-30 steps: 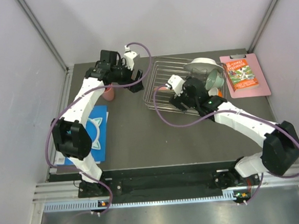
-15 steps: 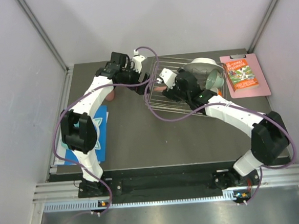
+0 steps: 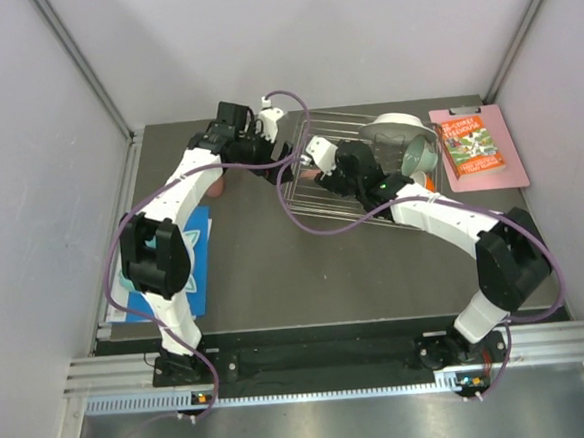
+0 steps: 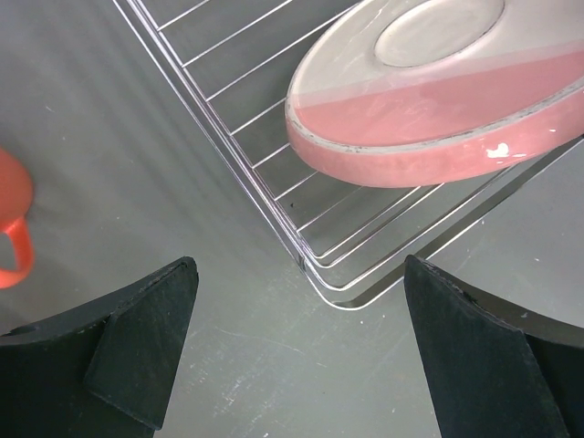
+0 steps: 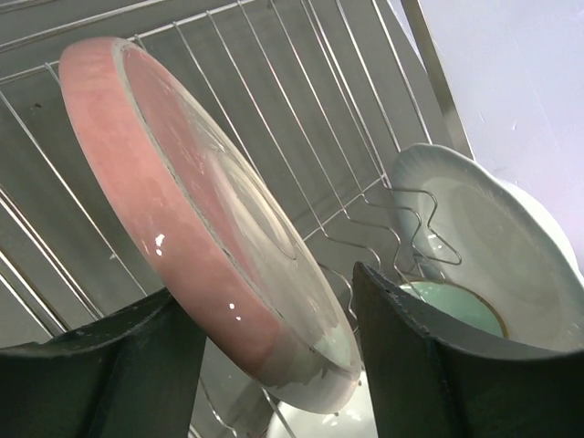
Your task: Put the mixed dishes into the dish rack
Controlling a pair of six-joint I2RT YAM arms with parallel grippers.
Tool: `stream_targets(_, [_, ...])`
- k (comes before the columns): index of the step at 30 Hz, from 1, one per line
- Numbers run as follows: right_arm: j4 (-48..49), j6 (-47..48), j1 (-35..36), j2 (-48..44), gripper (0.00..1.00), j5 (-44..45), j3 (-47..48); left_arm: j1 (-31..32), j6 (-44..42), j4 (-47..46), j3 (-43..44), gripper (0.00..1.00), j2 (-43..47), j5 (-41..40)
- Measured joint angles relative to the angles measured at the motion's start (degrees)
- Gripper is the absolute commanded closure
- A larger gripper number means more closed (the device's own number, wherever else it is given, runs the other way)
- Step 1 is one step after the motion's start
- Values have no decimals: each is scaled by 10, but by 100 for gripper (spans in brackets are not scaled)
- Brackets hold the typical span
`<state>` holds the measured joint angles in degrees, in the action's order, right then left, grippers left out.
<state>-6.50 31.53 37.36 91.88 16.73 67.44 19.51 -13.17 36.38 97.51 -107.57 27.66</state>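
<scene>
The pink-and-cream plate (image 5: 192, 210) leans tilted inside the chrome dish rack (image 5: 301, 109), near its left end (image 3: 310, 176). My right gripper (image 5: 269, 301) straddles the plate's lower rim; the left finger is against the pink edge and a gap shows at the right finger. In the rack's right part sit the pale grey-white plate (image 3: 391, 127) and the mint-green bowl (image 3: 420, 155). My left gripper (image 4: 301, 365) hangs wide open over bare table just off the rack's corner (image 4: 315, 274), holding nothing. A reddish-pink cup (image 4: 11, 219) stands left of it.
A blue book with teal headphones (image 3: 189, 251) lies at the left front. A pink clipboard with a book (image 3: 477, 141) lies right of the rack. A small orange piece (image 3: 428, 179) shows at the rack's right end. Walls close in the table's sides.
My right arm has swung left across the rack and its jaws have narrowed around the pink plate. My left arm moved right to the rack's corner, and is still moving slowly, open.
</scene>
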Motion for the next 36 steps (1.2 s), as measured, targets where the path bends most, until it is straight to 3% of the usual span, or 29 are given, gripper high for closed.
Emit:
stream_targets(12, [16,11,-5,-45,57,1,-53,9,0,-3,7,1,-54,-3])
stream_targets(36, [74,30,-88,-141,63,-12,-155,33,-22,5,37,1,-93,-59])
